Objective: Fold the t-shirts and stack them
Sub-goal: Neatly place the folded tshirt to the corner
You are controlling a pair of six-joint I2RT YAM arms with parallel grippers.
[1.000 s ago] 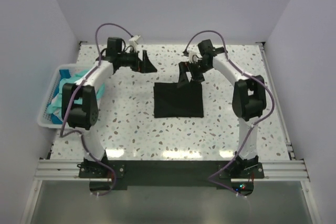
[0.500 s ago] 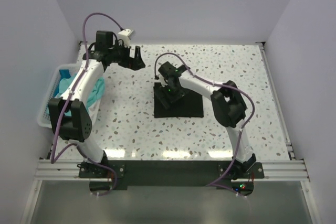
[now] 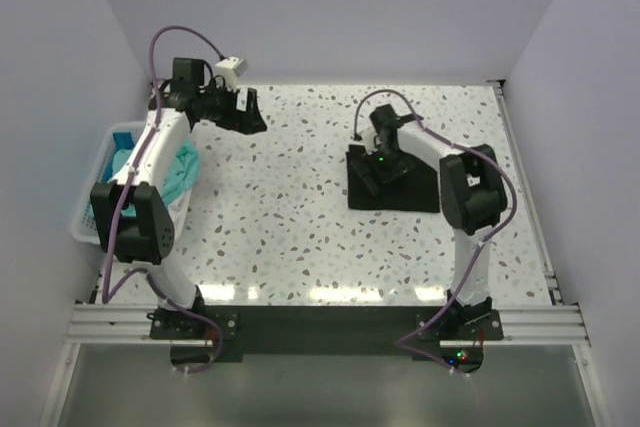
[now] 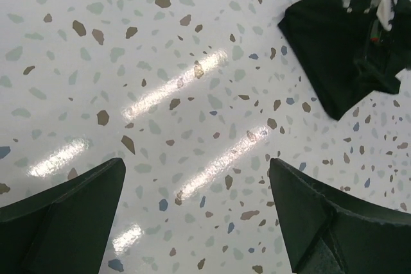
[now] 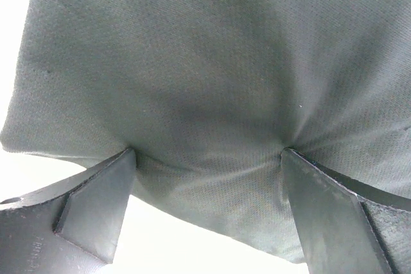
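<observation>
- Black t-shirt (image 3: pixel 410 197), top view: folded into a flat rectangle and lying well to the right of the white basket (image 3: pixel 98 162). Half a second ago it lay at mid-table, nearer the basket.
- Right gripper (image 3: pixel 384 167) sits on the shirt's far-left part and has travelled rightward with it.
- Left gripper (image 3: pixel 250 117) hangs just beyond the basket's far end, drawn slightly further back. The teal t-shirts (image 3: pixel 178 169) are draped in and over the basket's rim, unchanged.
- Left wrist view: the jaws are spread wide and empty over the speckled table (image 4: pixel 160 49). The black t-shirt (image 4: pixel 321 56) shows at upper right.
- Right wrist view: the fingers (image 5: pixel 96 203) are set apart, with both tips pressed into the black cloth (image 5: pixel 192 62), dimpling it. Nothing is clamped between them.
</observation>
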